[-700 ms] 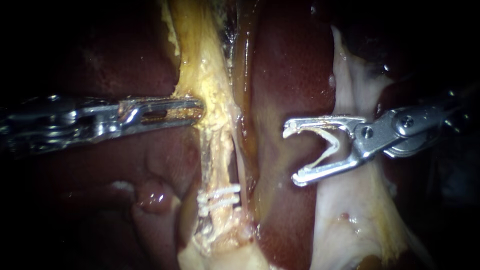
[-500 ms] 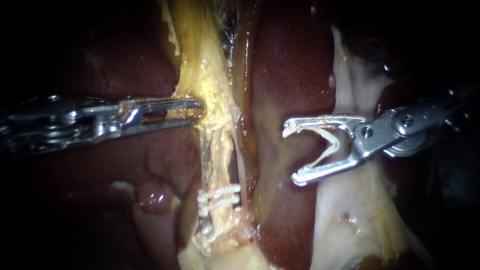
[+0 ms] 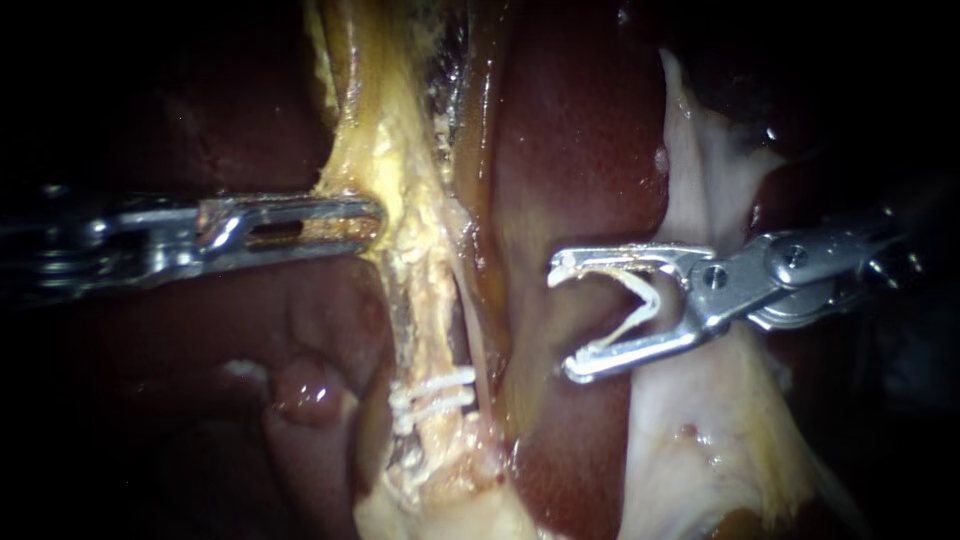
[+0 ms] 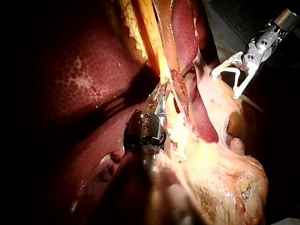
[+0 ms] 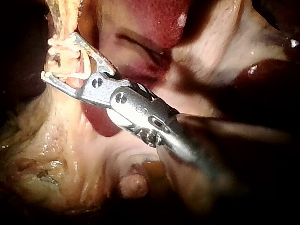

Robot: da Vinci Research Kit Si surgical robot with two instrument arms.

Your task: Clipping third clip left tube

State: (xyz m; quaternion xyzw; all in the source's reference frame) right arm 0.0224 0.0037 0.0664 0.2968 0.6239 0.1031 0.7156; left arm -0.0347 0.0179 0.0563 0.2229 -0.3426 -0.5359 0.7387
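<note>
Centrally, left tube (image 3: 425,290) upright between liver (image 3: 580,150) lobes, two clips (image 3: 435,395) across its lower part, bare length above. Gripped higher up at its edge by left instrument (image 3: 375,222), jaws closed on it. Off beside it, over open liver, right instrument (image 3: 563,322) with jaws spread wide, cradling an open clip (image 3: 640,305) against both.

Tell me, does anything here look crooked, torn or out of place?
Nothing stands out. Two clips sit across the left tube, the left instrument grips that tube, and the right instrument holds an open white clip beside it.
</note>
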